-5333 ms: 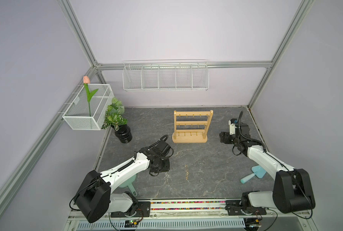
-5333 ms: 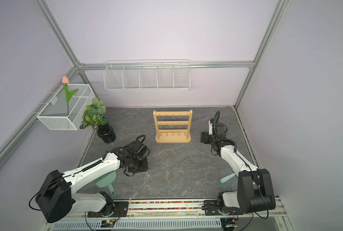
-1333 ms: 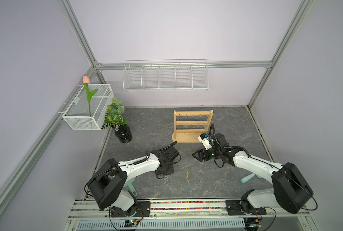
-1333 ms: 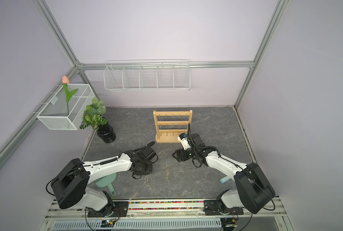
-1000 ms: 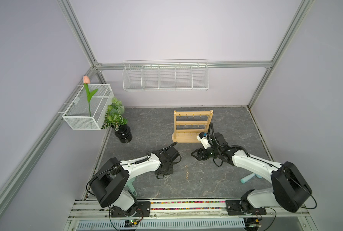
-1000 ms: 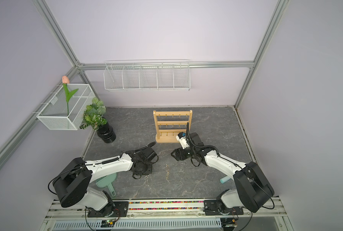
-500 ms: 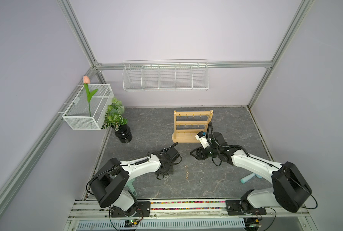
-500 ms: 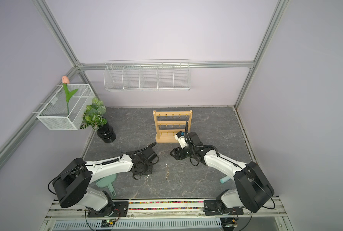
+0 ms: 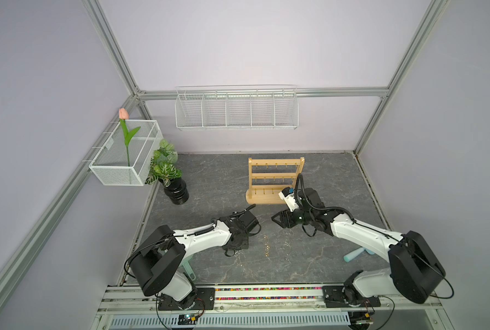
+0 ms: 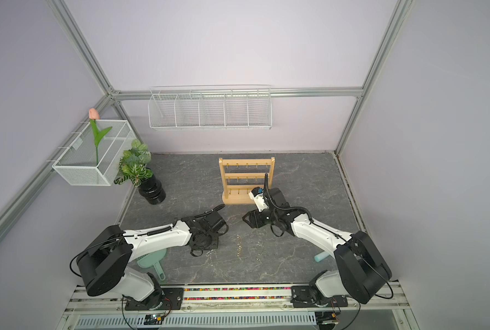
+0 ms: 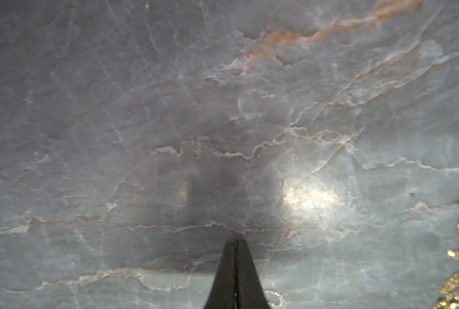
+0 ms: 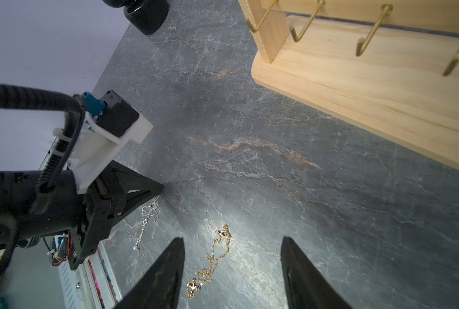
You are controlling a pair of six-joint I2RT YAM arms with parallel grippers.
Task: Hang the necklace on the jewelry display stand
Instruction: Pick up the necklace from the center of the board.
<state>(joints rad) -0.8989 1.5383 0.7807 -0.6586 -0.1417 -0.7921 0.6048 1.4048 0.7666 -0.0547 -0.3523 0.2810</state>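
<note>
I count three necklaces lying on the desk [image 9: 209, 177], near each other but apart, all in front of the one wooden stand [image 9: 275, 180] with its three hooked rails. The silver necklace [image 12: 146, 222] trails away from the tip of my left hand [image 12: 161, 188]. That hand is closed, its two fingers pressed flat together and down at the desk. I cannot tell whether the chain's end is caught between them. The gold necklace [image 12: 212, 254] lies loose in a wavy line under my right hand [image 12: 232, 238], which hovers with its two fingers spread wide, holding nothing. Four hooks of the stand's lowest rail show in the right wrist view. On the walls hang two wire baskets [image 9: 236, 107].
</note>
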